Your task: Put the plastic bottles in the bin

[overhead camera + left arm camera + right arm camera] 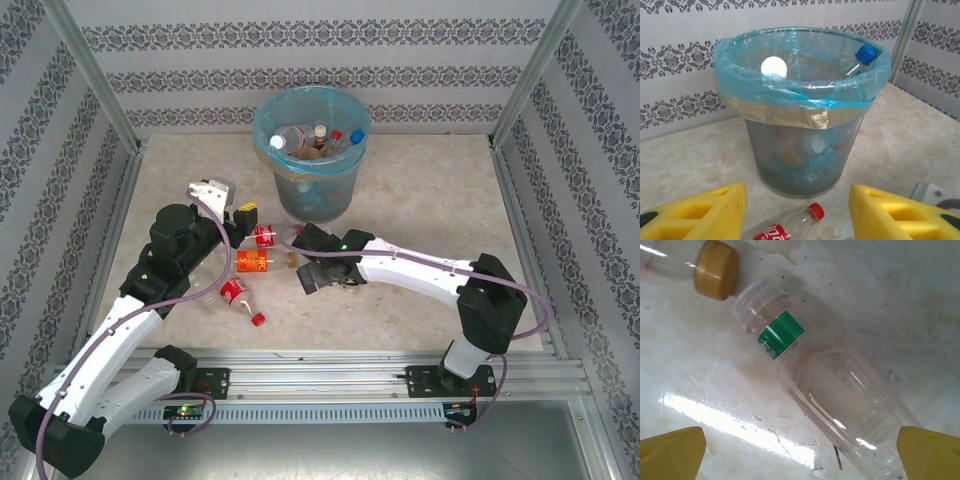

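**Mid-table, right gripper (800, 447) open over a clear bottle (830, 390)**

On the near side of the bin (315, 195), which stands far centre with bottles (290, 138) inside, the clear bottle lies flat, showing a green sticker (781, 334) and no cap. The right gripper hangs above it, jaws wide apart. A sound grasp likely means lowering until both fingers (670, 455) flank the ribbed body, then squeezing across its width. The left gripper (797, 210), jaws apart and empty, faces the bin, with a red-capped bottle (790, 225) on the table beneath it.

Patterned wallpaper walls (300, 80), beige marbled tabletop (430, 200), perhaps stone.
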Tool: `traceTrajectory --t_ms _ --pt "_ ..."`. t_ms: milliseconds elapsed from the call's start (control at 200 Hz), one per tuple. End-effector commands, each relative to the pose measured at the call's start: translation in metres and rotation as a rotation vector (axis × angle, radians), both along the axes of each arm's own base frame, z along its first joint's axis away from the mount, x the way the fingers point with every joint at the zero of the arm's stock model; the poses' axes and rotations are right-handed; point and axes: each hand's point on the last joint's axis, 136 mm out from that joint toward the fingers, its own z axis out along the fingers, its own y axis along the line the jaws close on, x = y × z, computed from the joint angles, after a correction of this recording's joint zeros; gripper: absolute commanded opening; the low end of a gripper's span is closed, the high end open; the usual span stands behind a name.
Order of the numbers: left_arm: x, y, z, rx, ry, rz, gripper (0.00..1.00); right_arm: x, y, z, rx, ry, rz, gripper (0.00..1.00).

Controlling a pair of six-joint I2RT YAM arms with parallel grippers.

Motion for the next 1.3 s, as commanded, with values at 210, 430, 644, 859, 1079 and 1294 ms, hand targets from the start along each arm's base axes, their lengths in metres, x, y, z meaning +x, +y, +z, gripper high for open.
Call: traceTrajectory --t_ms 210,430,644,859,1079,1294 --pt "-0.005 0.009 0.027 -0.05 -0.124 0.022 0.57 0.013 -0.021 0.007 -0.001 -0.059 0.431 0.98" --pt "-0.001 0.008 0.023 -0.044 -0.132 0.025 0.57 0.017 -0.033 -0.029 -0.011 0.0 0.46 0.98" --pt "0.007 0.012 0.007 -0.028 -0.098 0.062 0.58 0.025 -0.037 -0.054 -0.068 0.036 0.41 0.96" --pt "0.009 0.007 -0.001 -0.045 -0.079 0.043 0.58 0.02 -0.034 -0.062 -0.081 0.077 0.46 0.79" --pt "0.014 0.003 -0.007 -0.032 -0.055 0.032 0.58 0.022 -0.042 -0.054 -0.093 0.041 0.454 0.59" --pt "0.015 0.001 -0.008 -0.029 -0.044 0.022 0.58 0.019 -0.039 -0.058 -0.066 0.064 0.455 0.64"
